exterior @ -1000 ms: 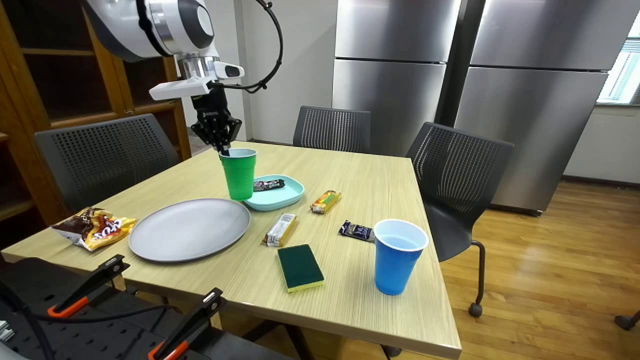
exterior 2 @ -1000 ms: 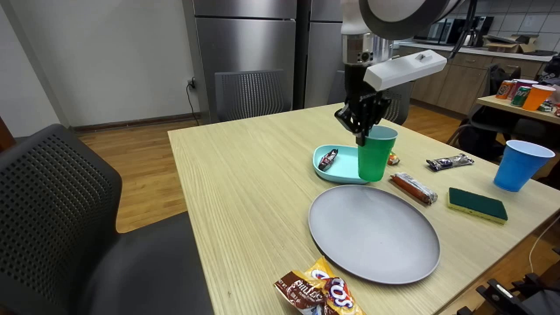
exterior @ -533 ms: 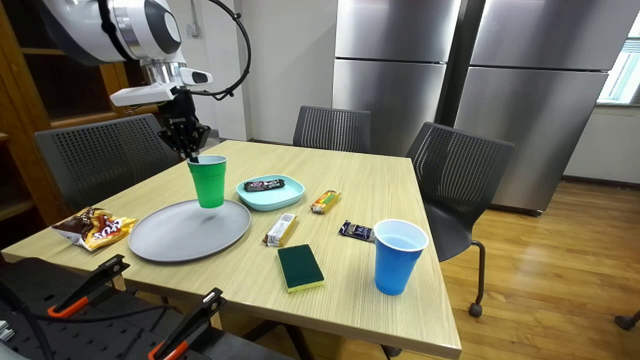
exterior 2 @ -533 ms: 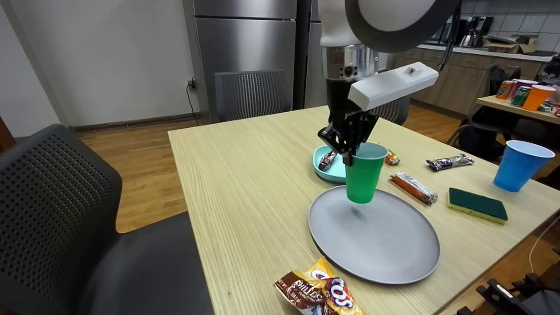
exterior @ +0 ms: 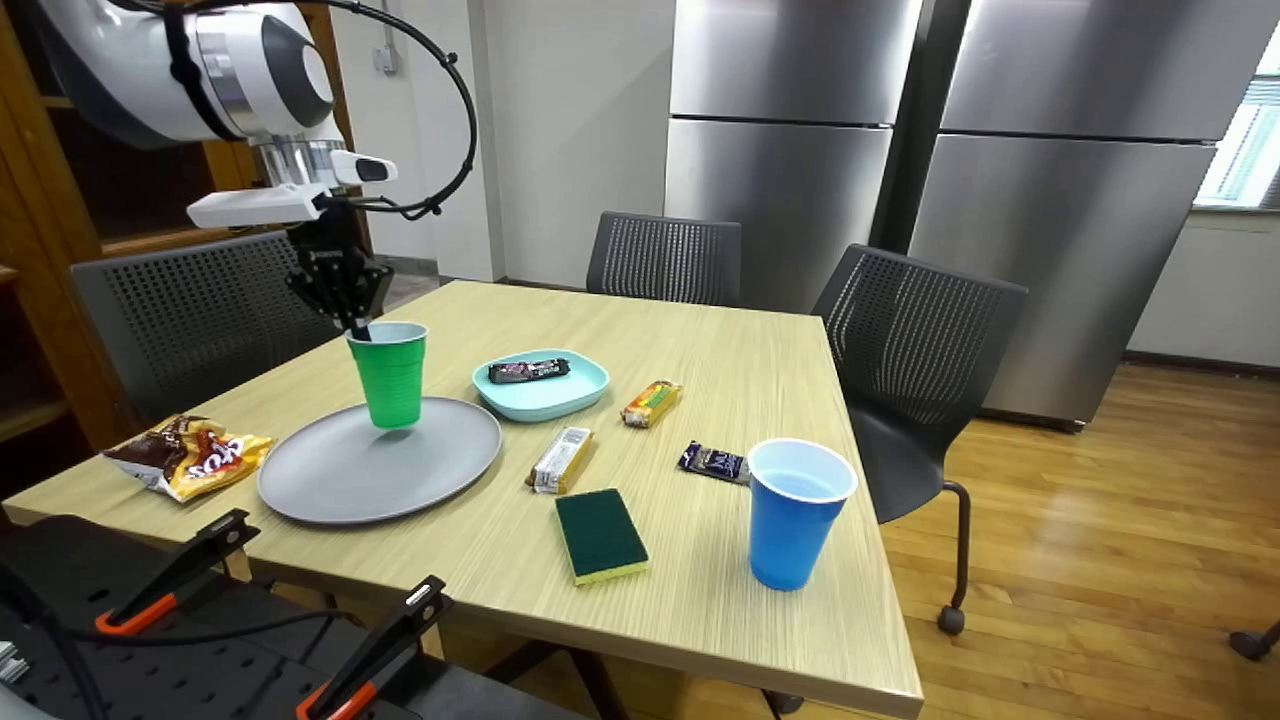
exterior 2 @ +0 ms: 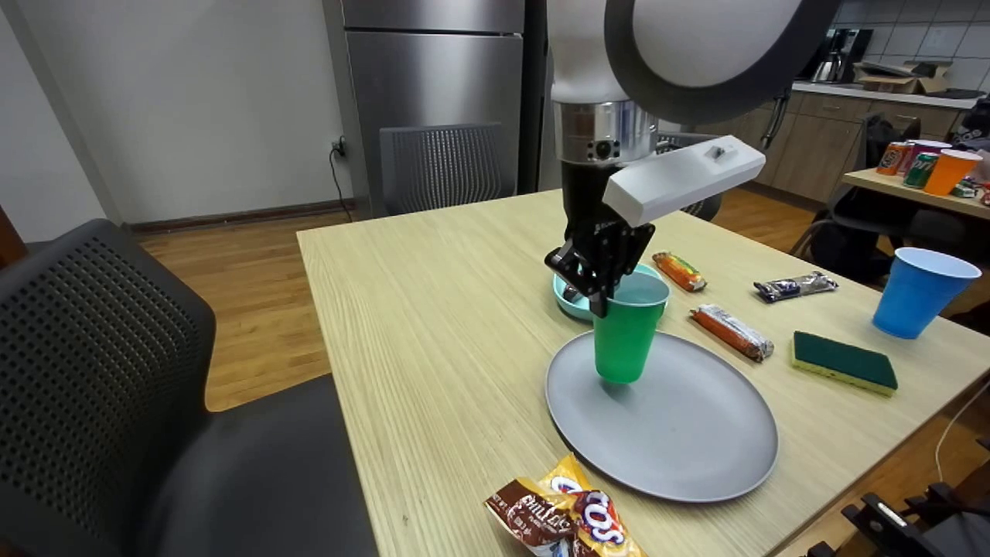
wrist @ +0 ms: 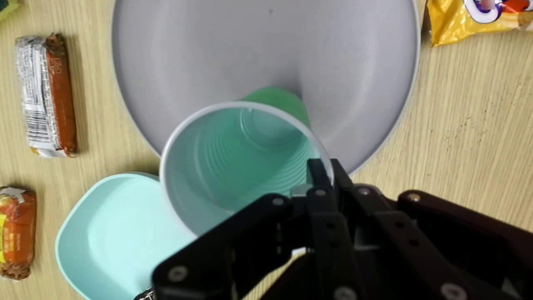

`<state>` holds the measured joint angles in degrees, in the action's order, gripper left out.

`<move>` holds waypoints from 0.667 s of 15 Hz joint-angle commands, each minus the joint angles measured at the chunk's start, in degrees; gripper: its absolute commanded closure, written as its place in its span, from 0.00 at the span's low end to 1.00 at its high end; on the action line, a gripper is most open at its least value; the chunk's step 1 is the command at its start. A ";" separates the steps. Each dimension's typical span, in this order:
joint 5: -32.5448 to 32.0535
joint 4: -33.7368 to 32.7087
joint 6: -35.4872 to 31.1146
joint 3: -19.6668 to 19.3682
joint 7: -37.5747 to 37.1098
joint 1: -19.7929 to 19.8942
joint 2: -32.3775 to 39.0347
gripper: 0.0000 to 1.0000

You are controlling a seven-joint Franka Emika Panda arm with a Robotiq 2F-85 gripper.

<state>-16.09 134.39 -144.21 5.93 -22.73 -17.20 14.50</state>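
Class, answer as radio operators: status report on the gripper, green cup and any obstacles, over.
Gripper shut on green cup, at its rim. Cup over gray plate, contact unclear. Possible hindrance: turquoise dish beside plate.

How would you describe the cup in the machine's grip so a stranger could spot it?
Find the pale wood-grain table, then the round grey plate on it. Over that plate, a black two-fingered gripper pinches the rim of a tapered green plastic cup. Its colour and the gripper's hold set it apart from the blue plastic cup standing on the same table.
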 commanded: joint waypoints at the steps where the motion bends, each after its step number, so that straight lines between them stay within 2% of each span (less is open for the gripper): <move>1: 0.19 0.75 -2.78 0.05 -2.04 -0.32 0.53 0.99; 3: 0.21 0.84 -3.59 -0.11 -2.09 -0.46 1.00 0.99; 5: -0.03 1.02 -3.75 -0.33 -2.20 -0.64 1.01 0.69; 10: -0.50 1.78 -4.24 -0.61 -1.46 -0.57 -1.12 0.32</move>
<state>-16.12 134.65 -148.03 5.83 -23.47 -17.20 16.10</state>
